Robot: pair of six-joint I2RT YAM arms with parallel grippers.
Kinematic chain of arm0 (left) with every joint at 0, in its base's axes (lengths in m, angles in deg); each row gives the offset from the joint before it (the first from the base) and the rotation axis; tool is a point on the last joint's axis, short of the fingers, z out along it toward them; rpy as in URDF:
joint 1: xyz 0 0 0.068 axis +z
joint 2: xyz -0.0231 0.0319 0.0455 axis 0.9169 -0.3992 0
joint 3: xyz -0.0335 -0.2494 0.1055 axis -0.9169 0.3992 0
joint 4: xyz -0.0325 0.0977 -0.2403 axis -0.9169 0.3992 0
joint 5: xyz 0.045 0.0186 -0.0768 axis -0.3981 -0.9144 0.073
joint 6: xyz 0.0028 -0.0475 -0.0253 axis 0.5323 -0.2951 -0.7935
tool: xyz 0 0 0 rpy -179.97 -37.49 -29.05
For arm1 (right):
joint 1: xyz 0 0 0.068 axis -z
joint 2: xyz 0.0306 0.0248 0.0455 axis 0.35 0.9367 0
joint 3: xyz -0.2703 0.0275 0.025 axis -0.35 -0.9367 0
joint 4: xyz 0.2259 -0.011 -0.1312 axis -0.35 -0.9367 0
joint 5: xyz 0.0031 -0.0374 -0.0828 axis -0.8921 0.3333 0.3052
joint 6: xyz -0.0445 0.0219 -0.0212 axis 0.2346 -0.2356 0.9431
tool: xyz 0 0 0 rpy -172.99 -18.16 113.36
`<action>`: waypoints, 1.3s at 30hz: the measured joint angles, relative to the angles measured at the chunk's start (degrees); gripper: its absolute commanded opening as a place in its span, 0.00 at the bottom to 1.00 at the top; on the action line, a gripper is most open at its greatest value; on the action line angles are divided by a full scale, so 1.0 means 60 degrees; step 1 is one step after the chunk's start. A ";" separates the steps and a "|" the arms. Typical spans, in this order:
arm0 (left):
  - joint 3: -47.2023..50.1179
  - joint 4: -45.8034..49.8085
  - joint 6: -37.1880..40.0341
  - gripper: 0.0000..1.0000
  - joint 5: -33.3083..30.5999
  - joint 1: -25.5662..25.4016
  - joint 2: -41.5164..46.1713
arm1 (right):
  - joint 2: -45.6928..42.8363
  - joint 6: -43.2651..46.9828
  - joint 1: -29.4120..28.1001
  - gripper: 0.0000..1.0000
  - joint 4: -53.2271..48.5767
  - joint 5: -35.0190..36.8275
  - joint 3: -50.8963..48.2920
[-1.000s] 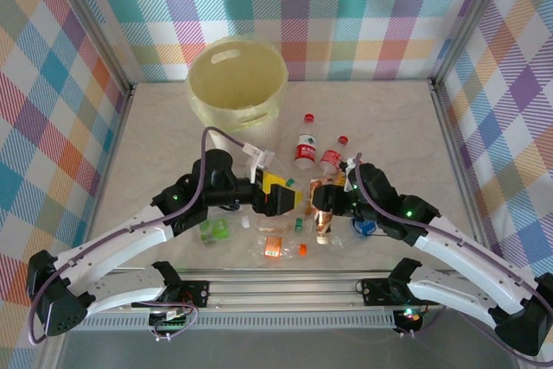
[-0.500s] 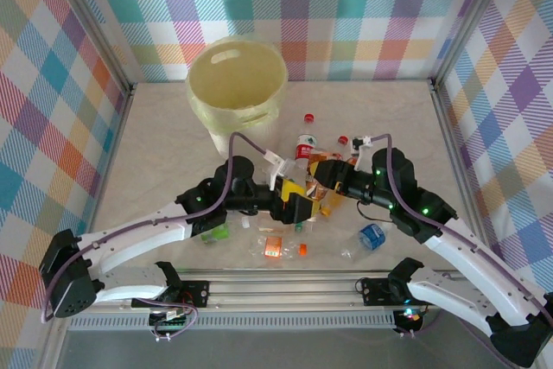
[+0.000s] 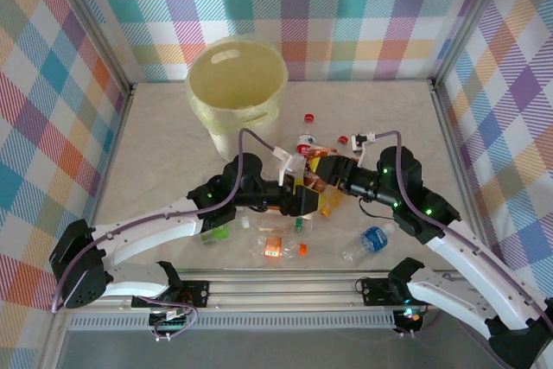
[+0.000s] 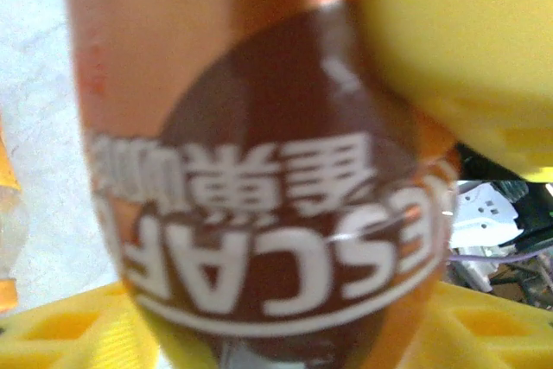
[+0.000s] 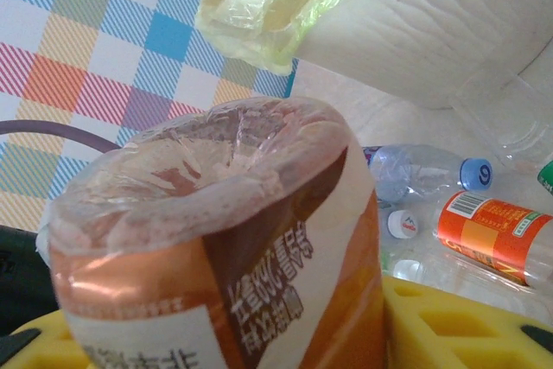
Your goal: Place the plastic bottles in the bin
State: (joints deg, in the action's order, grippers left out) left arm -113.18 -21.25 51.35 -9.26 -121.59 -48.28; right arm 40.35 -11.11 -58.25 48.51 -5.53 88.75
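The round plastic bin point(image 3: 216, 115), upper left, is pale translucent yellow. The checked walls point(image 3: 363, 6) are a pastel plaid of pink, teal, orange and purple. The tabletop point(image 3: 155, 149) is cream, faintly marbled. The crushed orange-and-brown-labelled plastic bottle point(image 5: 259, 239) has white lettering. The clear blue-labelled bottle point(image 3: 371, 238) lies lower right.

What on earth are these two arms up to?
They are putting plastic bottles into the yellow bin. Right now the right gripper holds an orange-and-brown bottle over the middle of the table. The left gripper reaches around the same bottle; whether it grips is unclear. The other bottles lie on the table.
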 measured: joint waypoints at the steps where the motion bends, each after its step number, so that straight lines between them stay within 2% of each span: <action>1: -0.0025 -0.0040 -0.0029 0.57 0.0004 0.0000 0.0000 | -0.0007 0.0000 0.0004 0.53 -0.0004 -0.0011 -0.0004; 6: -0.0084 -0.0084 -0.0062 0.44 0.0033 0.0000 -0.0004 | -0.0106 -0.0033 0.0066 0.54 0.0069 -0.0055 -0.0058; 10: -0.0102 -0.0087 -0.0062 0.41 0.0069 0.0000 -0.0047 | -0.0124 -0.0047 0.0117 0.56 0.0095 -0.0091 -0.0102; 18: -0.0127 -0.0004 -0.0051 0.34 0.0055 0.0000 -0.0080 | -0.0171 -0.0106 0.0171 0.78 0.0011 -0.0044 -0.0109; 23: -0.0324 0.0565 0.0018 0.33 -0.0182 0.0000 -0.0080 | -0.0426 0.0058 0.0178 0.85 -0.0459 0.0317 -0.0109; 31: -0.1067 0.2375 0.0554 0.33 -0.0896 0.0222 0.0106 | -0.1111 0.1147 0.0233 0.93 -0.2167 0.0787 0.0368; 39: -0.3348 0.5355 0.1792 0.36 -0.1577 0.1617 0.0219 | -0.1927 0.2506 0.0240 1.00 -0.4091 0.1457 0.1177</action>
State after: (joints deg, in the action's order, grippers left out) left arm -133.27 10.88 62.10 -18.72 -111.88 -46.97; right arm 28.78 3.93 -56.80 23.96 3.21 95.81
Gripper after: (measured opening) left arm 0.371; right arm 0.987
